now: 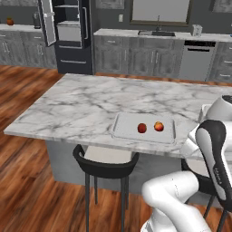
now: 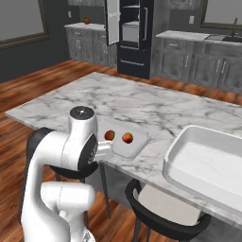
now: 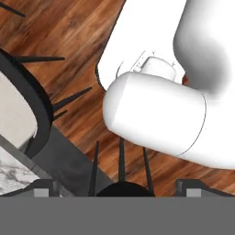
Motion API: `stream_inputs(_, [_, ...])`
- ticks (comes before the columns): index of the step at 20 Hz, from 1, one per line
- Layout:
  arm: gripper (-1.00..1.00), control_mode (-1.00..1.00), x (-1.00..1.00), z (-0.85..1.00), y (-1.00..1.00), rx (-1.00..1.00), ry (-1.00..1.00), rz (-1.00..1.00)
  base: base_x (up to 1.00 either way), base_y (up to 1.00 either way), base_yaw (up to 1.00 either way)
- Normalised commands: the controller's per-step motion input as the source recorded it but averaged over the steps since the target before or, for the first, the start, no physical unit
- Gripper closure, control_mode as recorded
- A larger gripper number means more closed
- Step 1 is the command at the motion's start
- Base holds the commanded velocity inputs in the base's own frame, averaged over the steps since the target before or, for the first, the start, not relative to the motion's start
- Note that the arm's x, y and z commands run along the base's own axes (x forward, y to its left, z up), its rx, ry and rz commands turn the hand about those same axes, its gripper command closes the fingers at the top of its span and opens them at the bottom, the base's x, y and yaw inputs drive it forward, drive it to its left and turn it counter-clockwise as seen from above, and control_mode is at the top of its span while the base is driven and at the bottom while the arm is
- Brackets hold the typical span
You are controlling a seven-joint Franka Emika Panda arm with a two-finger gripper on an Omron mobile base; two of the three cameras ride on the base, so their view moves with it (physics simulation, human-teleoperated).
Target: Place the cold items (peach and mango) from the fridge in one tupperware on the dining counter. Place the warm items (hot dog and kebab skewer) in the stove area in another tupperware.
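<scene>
A shallow grey tupperware (image 1: pixel 122 131) (image 2: pixel 137 144) lies near the front edge of the marble dining counter (image 1: pixel 81 104) (image 2: pixel 142 101). Two round fruits, the peach and the mango, rest inside it: a redder one (image 1: pixel 142 128) (image 2: pixel 109 135) and a more orange one (image 1: pixel 158 126) (image 2: pixel 127 138). I cannot tell which is which. A second, deeper white tupperware (image 2: pixel 208 163) stands at the counter's right end. My gripper (image 3: pixel 117 188) is open and holds nothing. It hangs above the counter edge and points down at the wooden floor. The hot dog and kebab skewer are out of view.
Two black stools (image 1: pixel 106 165) (image 2: pixel 163 212) stand under the counter's front edge, close to my folded arm. At the back the black fridge (image 1: pixel 72 34) (image 2: pixel 134 33) has its door (image 1: pixel 47 20) swung open. Grey cabinets with a sink (image 1: pixel 156 32) line the far wall.
</scene>
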Motion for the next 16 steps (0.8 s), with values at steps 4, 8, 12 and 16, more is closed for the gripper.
stream_inputs(4, [-1.00, -1.00, 0.00, -0.77, 0.86, -0.01, 0.00, -0.13, 0.00, 0.00, 0.00])
stream_inputs(8, [-1.00, -1.00, -0.01, -0.62, 0.13, 0.00, 0.00, -0.05, 0.00, 0.00, 0.00])
stream_inputs(12, [-1.00, -1.00, 0.00, -0.54, 0.01, 0.00, 0.00, -0.02, 0.00, 0.00, 0.00])
stream_inputs(16, [-1.00, 1.00, -0.03, -0.24, 0.00, 0.00, 0.00, -0.01, -0.15, 0.01, 0.02])
